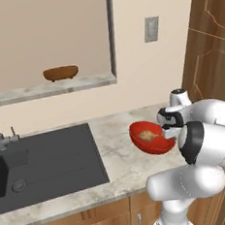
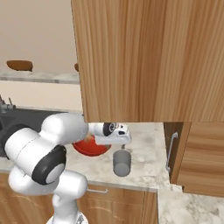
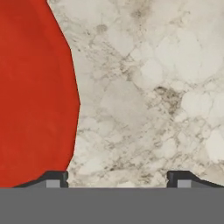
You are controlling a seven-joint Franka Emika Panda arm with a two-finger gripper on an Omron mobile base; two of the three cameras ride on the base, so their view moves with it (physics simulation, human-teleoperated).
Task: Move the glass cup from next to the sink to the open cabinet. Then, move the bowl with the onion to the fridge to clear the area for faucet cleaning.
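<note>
Red bowl [image 1: 152, 139] tilted, lifted off counter, onion [image 1: 147, 136] inside.

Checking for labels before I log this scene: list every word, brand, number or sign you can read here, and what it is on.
None: no readable text shows in these views.
The red bowl, the marble counter, the dark sink, the wooden cabinet door and the grey wall plate are all plain.
The robot's white arm and its gripper carry no legible marking.
</note>
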